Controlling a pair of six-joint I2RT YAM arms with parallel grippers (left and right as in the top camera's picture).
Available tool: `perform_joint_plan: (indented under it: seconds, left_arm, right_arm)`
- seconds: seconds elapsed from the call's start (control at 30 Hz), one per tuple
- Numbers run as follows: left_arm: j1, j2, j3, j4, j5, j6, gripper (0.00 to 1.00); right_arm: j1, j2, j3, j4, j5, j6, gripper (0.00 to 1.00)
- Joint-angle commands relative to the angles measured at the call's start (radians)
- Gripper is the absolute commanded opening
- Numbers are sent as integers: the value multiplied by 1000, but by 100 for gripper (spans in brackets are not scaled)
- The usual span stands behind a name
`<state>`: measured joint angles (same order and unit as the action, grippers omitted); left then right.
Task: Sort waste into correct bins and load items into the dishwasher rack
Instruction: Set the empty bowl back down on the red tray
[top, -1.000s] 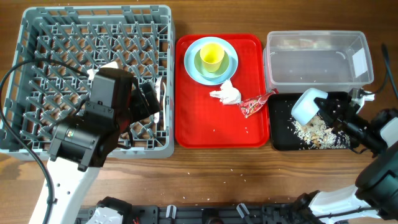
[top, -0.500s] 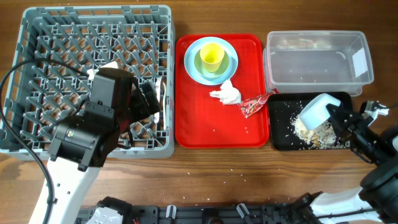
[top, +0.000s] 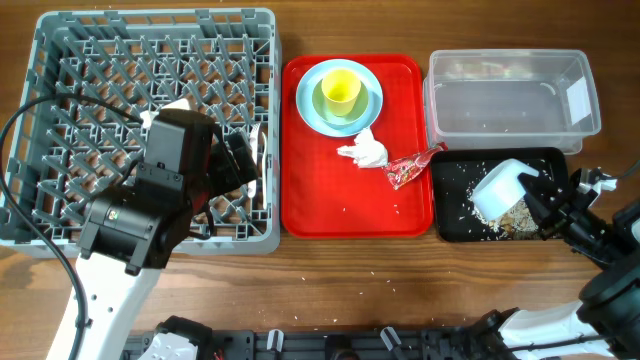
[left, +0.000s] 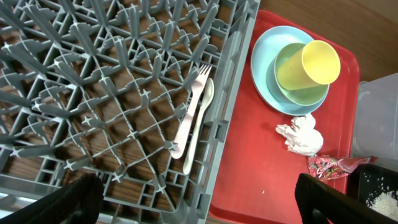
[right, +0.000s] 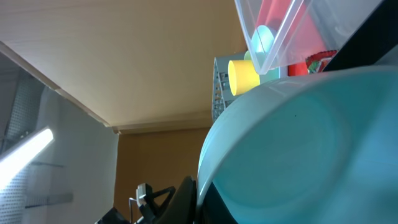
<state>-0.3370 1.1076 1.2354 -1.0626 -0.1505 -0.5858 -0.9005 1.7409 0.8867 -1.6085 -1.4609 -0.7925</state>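
We note the right gripper (top: 543, 203) clamped on a pale blue bowl (top: 497, 187) tipped over the crumb-strewn black tray (top: 450, 222), the left gripper (left: 199, 200) spread wide, empty, above the rack (left: 231, 93) holding fork (left: 188, 112) and spoon (left: 200, 121).

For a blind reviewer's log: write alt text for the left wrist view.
A white fork and spoon lie side by side in the bottom of a grey rack, beside the wall nearest a red tray. The tray holds a yellow cup in a green bowl on a blue plate, a crumpled napkin and a red wrapper.
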Motion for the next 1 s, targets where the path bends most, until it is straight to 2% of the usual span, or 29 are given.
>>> perform_joint_plan:
  seconds: [0.0, 0.13, 0.23, 0.3, 0.33, 0.4, 0.43, 0.5, 0.53, 0.57, 0.67, 0.8, 0.97]
  left_arm:
    - [8, -6, 10, 2, 5, 1, 100]
    - [8, -6, 10, 3, 4, 1, 100]
    - [8, -6, 10, 3, 5, 2, 100]
    - [8, -6, 10, 3, 5, 1, 100]
    - [8, -6, 10, 2, 5, 1, 100]
    - [8, -6, 10, 2, 5, 1, 100]
    - [8, -6, 10, 3, 5, 1, 100]
    - [8, -6, 10, 2, 5, 1, 100]
    - [8, -6, 10, 3, 5, 1, 100]
    - [8, -6, 10, 3, 5, 1, 100]
    - [8, -6, 10, 3, 4, 1, 100]
    - [8, -6, 10, 3, 5, 1, 100]
    - [8, -6, 10, 2, 5, 2, 100]
  right_arm:
    - [19, -42, 105, -4, 98, -5, 4]
    - [127, -85, 382, 8, 235, 225, 4]
    - [285, -160, 512, 194, 450, 589, 4]
    - [485, -262, 534, 364, 727, 836, 4]
    - [608, -309, 534, 419, 816, 890, 4]
    - [837, -351, 534, 473, 967, 949, 5]
    - [1018, -349, 532, 486, 1100, 979, 5]
    - [1239, -323, 519, 498, 1236, 1012, 6]
    - [1388, -285, 513, 501, 1324, 1093, 8]
    - [1448, -258, 513, 496, 1339, 1116, 9]
    - [1567, -142, 512, 483, 1338, 1192, 9]
    - [1593, -39, 512, 504, 1339, 1187, 9]
    - [1593, -23, 512, 522, 1413, 1207, 8]
